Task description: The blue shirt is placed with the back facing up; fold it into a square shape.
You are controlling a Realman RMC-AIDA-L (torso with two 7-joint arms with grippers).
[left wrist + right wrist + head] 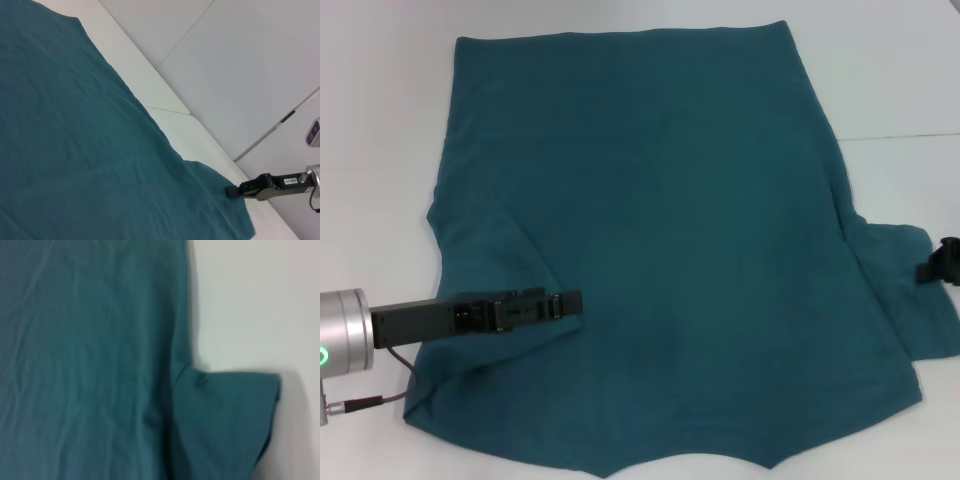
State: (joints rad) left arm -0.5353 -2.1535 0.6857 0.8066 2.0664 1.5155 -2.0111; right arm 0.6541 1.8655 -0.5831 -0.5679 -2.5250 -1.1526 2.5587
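The blue shirt [670, 230] lies spread flat on the white table, plain side up, hem at the far side. Its left sleeve is folded inward onto the body. My left gripper [572, 302] lies low over the end of that folded sleeve and looks shut on the cloth there. My right gripper [938, 264] is at the outer edge of the right sleeve [910, 290], which lies flat and spread out. The left wrist view shows the shirt [75, 150] and the right gripper [233, 191] far off at the sleeve edge. The right wrist view shows the shirt body [85, 365] and right sleeve [225, 420].
The white table [890, 80] shows bare around the shirt at the far side and on the right. A seam in the tabletop [910, 135] runs along the right side. A cable [380, 402] hangs by the left arm.
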